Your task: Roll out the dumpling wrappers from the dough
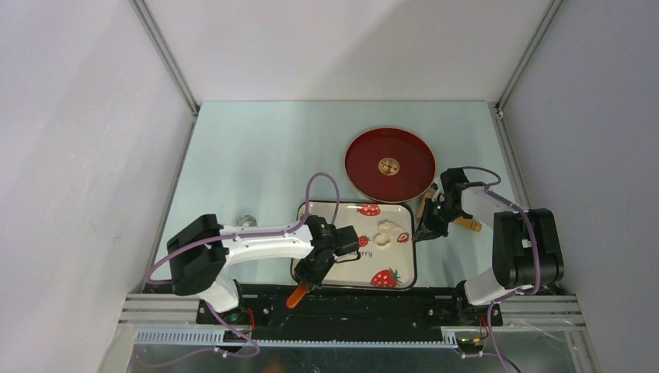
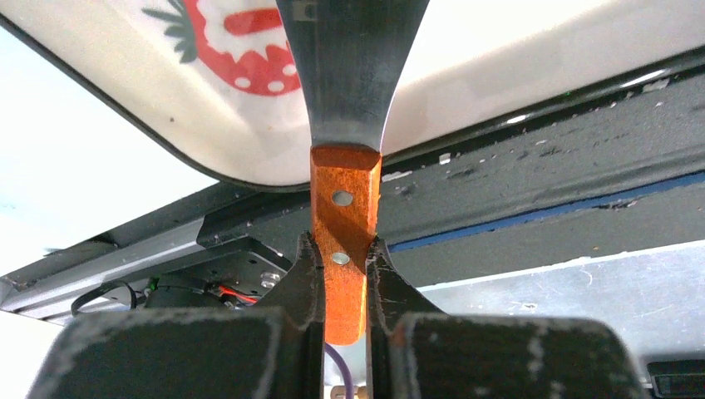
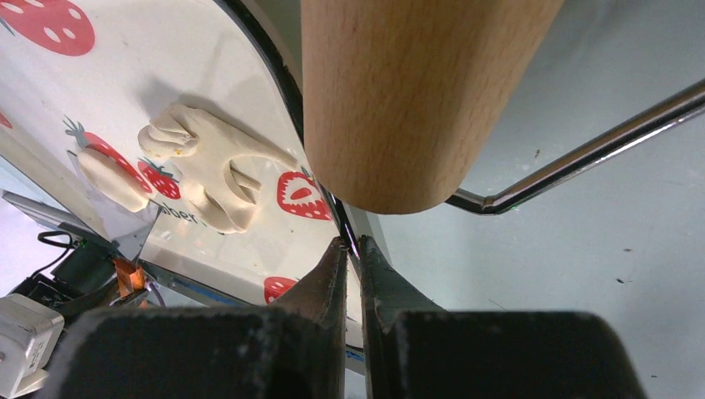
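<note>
The orange wooden handle of a scraper (image 2: 345, 125) is being grasped between the jaws of the left gripper (image 2: 342, 249). Its steel blade is being held out beyond the fingertips, over the near rim of the strawberry-patterned plate (image 2: 499, 66).

The right gripper (image 3: 351, 245) is being shown clenched almost fully. A wooden roller (image 3: 407, 100) is lying on the table just beyond its fingertips, which are apparently pinching the plate's rim, though the pinch itself is hard to make out.

The dough (image 3: 208, 174), a folded cream-white lump, is being shown lying on the plate, ahead and to the left of the right gripper's fingertips. A smaller pale lump (image 3: 108, 179) is being shown further left, beside the scraper's blade.

In the overhead view, a red tray (image 1: 388, 186) is being shown beyond and left of the right gripper.
</note>
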Controlling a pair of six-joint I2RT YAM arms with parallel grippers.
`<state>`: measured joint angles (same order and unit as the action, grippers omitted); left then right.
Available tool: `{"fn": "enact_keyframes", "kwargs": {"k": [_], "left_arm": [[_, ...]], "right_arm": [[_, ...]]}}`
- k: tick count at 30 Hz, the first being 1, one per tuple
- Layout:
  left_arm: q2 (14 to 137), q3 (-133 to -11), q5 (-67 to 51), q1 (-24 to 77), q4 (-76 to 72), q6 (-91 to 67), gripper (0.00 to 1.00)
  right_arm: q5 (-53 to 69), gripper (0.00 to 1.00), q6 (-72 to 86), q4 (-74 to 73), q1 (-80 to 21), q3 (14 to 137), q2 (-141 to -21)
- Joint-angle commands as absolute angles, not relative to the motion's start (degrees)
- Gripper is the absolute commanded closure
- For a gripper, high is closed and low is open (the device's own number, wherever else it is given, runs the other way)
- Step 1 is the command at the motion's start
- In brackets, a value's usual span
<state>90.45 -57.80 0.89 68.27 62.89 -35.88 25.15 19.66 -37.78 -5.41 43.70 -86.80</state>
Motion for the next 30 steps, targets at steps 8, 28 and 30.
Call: {"fn": "enact_keyframes", "kwargs": {"k": [8,28,30], "left_arm": [[92.86,-60.95,3.14,67.15,56.79,-33.85,1.00],[95.41,-63.37,5.94,65.97,55.91,-32.79,1.00],[95.27,-63.75,7.11,65.92,55.90,-33.11,1.00]], "right_arm": [[27.06,1.00,19.64,-36.92,-6.54,43.66,-88.00],[27.34,1.00,19.68,-37.02,-6.51,43.66,-88.02],[27.41,1.00,19.69,-37.00,-6.50,43.66,-87.93]]}}
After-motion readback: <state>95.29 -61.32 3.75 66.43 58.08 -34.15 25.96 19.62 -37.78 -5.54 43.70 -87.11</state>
